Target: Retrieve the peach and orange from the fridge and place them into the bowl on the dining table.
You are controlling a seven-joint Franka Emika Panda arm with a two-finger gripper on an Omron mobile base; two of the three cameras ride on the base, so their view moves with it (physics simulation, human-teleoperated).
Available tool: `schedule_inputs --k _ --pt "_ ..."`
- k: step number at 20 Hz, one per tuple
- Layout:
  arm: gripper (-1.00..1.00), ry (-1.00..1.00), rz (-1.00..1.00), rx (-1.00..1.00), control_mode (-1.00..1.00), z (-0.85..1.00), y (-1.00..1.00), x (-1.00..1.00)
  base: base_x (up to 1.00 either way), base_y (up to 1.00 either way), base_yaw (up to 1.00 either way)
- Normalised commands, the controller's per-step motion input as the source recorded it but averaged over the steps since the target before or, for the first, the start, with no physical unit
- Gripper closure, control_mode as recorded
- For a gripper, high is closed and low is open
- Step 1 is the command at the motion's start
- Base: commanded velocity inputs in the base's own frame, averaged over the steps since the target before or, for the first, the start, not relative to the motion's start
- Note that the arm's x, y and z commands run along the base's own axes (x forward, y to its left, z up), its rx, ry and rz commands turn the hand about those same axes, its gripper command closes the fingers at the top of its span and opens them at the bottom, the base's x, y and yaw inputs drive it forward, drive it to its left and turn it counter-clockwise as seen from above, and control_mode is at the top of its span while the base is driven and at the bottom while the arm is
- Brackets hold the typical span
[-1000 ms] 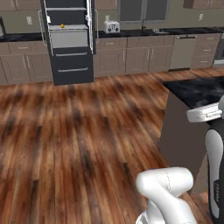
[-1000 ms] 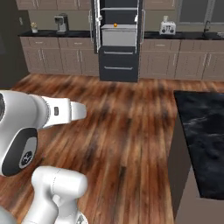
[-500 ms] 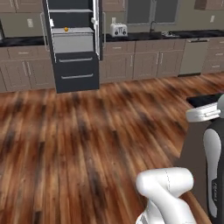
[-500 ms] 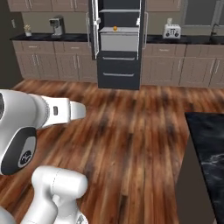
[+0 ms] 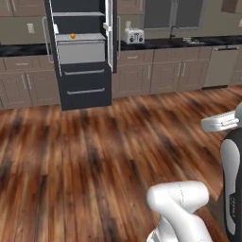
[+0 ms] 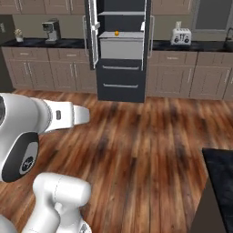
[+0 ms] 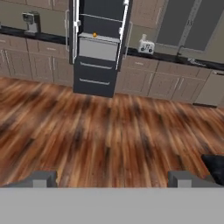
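The black fridge (image 5: 84, 71) (image 6: 120, 59) (image 7: 99, 52) stands at the far wall with its upper doors swung open. A small bright orange (image 5: 73, 35) (image 6: 117, 32) (image 7: 94, 34) sits on its grey-white shelf above the two drawers. My gripper (image 7: 116, 179) is open with nothing between its fingertips (image 7: 43, 178). It hangs far from the fridge, over the wooden floor. A corner of the black dining table (image 6: 220, 173) (image 7: 214, 164) shows at the lower right. The peach and the bowl are out of view.
Brown cabinets under a dark counter (image 5: 179, 42) (image 6: 50, 43) run along the wall on both sides of the fridge. On that counter are a toaster (image 5: 133, 35) (image 6: 180, 35) (image 7: 146, 45) and a coffee machine (image 6: 50, 31) (image 7: 29, 19). A wide wooden floor (image 5: 94, 156) lies between me and the fridge.
The whole picture has shifted, so the base has moved: the fridge now looks larger in both base views. The dining table has slid off toward the right edge.
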Motion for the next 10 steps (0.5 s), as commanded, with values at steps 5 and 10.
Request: schedule_inputs --k 5,10 --pt "-1.00 0.00 0.00 0.00 1.00 0.00 0.00 0.00 1.00 0.26 0.00" --pt "-1.00 0.00 0.00 0.00 1.00 0.00 0.00 0.00 1.00 0.40 0.00"
